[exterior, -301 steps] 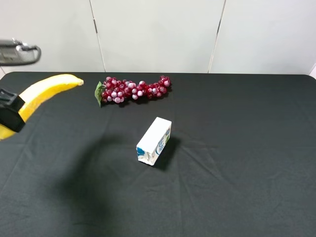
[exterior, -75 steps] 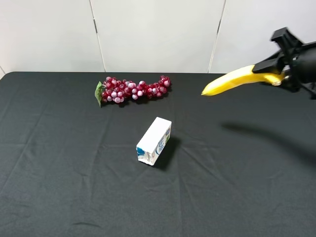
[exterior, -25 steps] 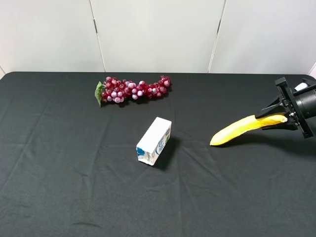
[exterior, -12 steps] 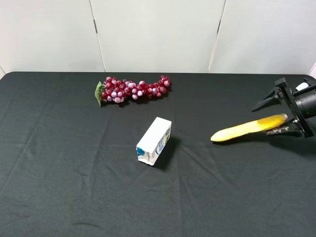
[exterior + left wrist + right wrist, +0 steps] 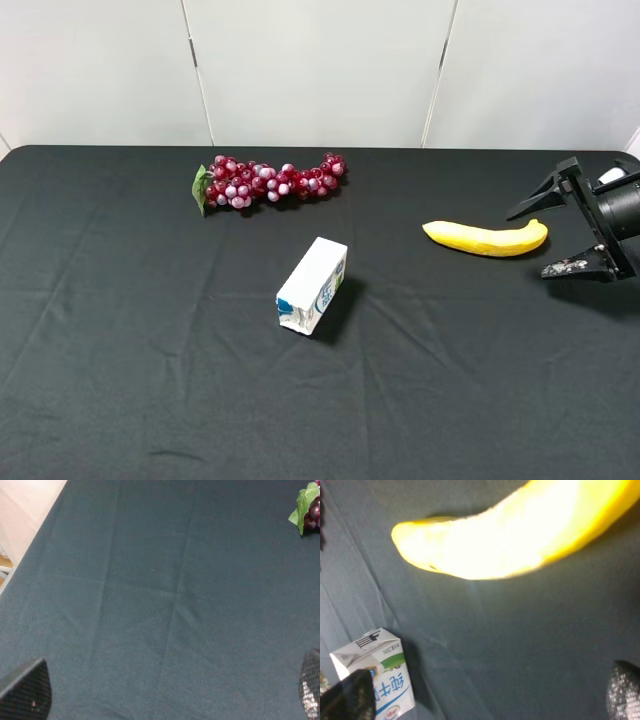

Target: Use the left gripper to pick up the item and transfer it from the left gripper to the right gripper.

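Note:
The yellow banana (image 5: 487, 238) lies flat on the black tablecloth at the right, free of any grip. My right gripper (image 5: 551, 235) is open just to the right of the banana's stem end, not touching it. In the right wrist view the banana (image 5: 520, 535) lies beyond the open right gripper (image 5: 487, 695). The left arm is out of the exterior view. In the left wrist view my left gripper (image 5: 167, 695) is open and empty over bare cloth.
A white-and-blue carton (image 5: 313, 285) lies near the table's middle and also shows in the right wrist view (image 5: 375, 677). A red grape bunch (image 5: 270, 180) with a green leaf (image 5: 305, 500) lies at the back left. The table's left edge (image 5: 20, 555) shows.
My right gripper has opened and let go of the banana. The banana has dropped onto the cloth and now lies flat.

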Controlling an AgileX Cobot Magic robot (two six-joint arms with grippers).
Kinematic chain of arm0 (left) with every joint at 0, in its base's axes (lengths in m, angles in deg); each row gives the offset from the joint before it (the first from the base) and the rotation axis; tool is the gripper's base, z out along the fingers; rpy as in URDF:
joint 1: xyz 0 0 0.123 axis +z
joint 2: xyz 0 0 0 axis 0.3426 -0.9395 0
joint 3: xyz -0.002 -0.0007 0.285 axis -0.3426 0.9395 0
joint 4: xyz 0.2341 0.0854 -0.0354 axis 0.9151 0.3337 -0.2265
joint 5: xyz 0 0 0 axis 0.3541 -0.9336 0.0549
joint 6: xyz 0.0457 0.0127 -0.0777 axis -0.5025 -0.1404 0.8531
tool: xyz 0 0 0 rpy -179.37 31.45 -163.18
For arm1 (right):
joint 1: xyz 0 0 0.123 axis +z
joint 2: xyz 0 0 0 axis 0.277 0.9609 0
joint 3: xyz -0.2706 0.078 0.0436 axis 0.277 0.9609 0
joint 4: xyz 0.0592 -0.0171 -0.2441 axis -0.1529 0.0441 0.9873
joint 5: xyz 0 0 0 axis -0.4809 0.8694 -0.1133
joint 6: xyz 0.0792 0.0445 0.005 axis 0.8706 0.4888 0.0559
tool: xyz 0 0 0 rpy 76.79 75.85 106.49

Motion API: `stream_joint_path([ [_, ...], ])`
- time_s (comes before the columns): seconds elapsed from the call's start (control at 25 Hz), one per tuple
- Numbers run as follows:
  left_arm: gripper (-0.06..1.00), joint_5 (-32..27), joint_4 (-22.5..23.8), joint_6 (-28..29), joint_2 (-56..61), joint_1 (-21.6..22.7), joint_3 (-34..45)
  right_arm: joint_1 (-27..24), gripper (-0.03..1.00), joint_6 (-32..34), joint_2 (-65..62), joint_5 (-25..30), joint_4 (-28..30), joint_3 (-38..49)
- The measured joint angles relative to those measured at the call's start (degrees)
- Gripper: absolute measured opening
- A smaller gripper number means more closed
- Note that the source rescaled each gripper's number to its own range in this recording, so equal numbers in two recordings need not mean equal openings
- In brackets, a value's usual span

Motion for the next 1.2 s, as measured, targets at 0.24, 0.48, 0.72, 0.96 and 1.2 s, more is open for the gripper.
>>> stream_joint_path([
  [0.24, 1.0, 0.0, 0.0, 0.0, 0.0, 0.0, 0.0, 0.0, 1.0, 0.7, -0.9, 2.7, 0.0, -1.3],
  [0.48, 1.0, 0.0, 0.0, 0.0, 0.0, 0.0, 0.0, 0.0, 1.0, 1.1, -8.3, 3.1, 0.6, -2.2],
  [0.72, 1.0, 0.0, 0.0, 0.0, 0.0, 0.0, 0.0, 0.0, 1.0, 1.4, -20.4, 1.7, 4.6, -2.2],
  [0.96, 1.0, 0.0, 0.0, 0.0, 0.0, 0.0, 0.0, 0.0, 1.0, 1.6, -33.1, -0.8, 10.5, -2.2],
  [1.2, 1.0, 0.0, 0.0, 0.0, 0.0, -0.1, 0.0, 0.0, 1.0, 1.9, -45.2, -1.6, 16.8, -2.2],
])
